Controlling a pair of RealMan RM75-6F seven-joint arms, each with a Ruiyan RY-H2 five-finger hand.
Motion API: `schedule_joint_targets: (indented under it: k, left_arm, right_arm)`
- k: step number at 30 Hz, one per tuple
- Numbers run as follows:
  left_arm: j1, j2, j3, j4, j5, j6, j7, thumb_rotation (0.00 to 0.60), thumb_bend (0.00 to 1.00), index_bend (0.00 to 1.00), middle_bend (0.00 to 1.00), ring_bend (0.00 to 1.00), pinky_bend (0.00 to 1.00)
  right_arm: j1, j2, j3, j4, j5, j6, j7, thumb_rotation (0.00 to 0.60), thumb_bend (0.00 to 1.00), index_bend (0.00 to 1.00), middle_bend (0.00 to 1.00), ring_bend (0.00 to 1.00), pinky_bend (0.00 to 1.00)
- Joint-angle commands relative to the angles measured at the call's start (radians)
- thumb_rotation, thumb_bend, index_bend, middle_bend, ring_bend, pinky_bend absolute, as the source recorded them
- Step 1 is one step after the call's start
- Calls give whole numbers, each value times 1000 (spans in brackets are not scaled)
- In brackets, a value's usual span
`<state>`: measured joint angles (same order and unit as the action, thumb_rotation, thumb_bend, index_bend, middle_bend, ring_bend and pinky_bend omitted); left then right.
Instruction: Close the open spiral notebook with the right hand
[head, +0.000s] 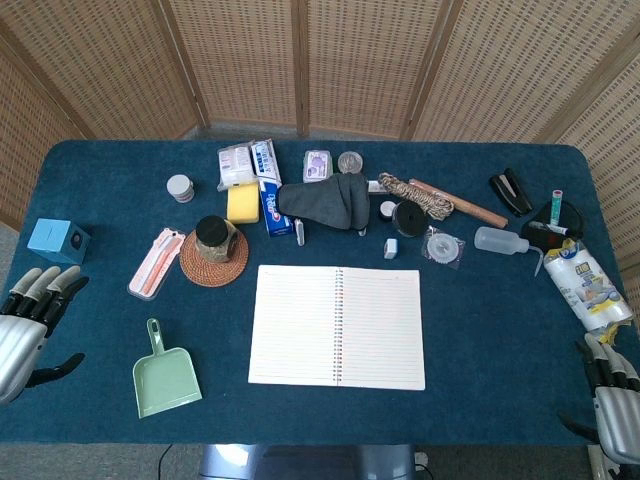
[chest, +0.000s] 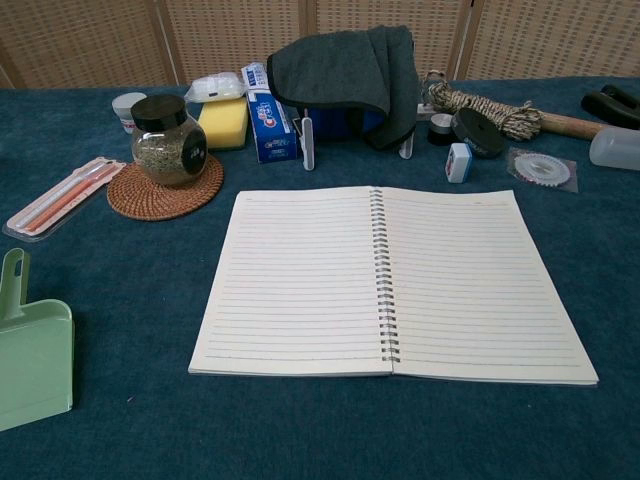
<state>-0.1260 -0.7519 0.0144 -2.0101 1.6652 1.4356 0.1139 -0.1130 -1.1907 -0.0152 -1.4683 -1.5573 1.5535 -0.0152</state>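
At the tabletop's (head: 90, 400) left edge, the left hand (head: 28, 320) hovers empty, fingers extended side by side and thumb apart. The white lined spiral notebook (head: 337, 326) lies open and flat near the middle of the front edge, its long axis running left to right and its wire spine running front to back. By the front right corner, the right hand (head: 612, 392) holds nothing; its fingers are extended side by side, thumb apart.

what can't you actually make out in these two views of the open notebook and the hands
- Right silver robot hand: head view, cut off by the bottom-right corner; absent from chest view.
- Left silver robot hand: head view, partly cut by the left edge.
- Open white lined spiral notebook: cover hidden beneath its pages in both views.
- Object under the dark grey folded cloth: mostly covered; only a blue part and white legs show.
- Blue toothpaste box: print too small.
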Motion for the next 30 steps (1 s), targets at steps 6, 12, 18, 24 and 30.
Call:
schedule_joint_targets:
  k: [6,12,18,24,30]
  left_arm:
    - [2,2,1,1,-1,3,-3,600,151,0,0,0,11]
    - [2,-5,2,8,-1,-1,-5,600,152,0,0,0,11]
    - [5,-12,7,6,6,-1,-4,600,151,0,0,0,11]
    - [11,-13,11,4,7,4,6,600,152,0,0,0,11]
    - [11,-19,11,7,-13,-6,18,600,151,0,0,0,11]
  right_arm:
    - [17,1,-7,-21,-19,-14,-13,600,143,41,0,0,121]
    - [88,43,-17,-82,-79,-89,48,600,146,41,12,0,121]
    - [220,113,-29,-148,-149,-243,135,590,221,58,40,0,121]
    - [330,125,-28,-193,-185,-361,205,549,282,83,66,0,122]
    - [446,81,-1,-230,-185,-473,236,550,309,99,87,4,121]
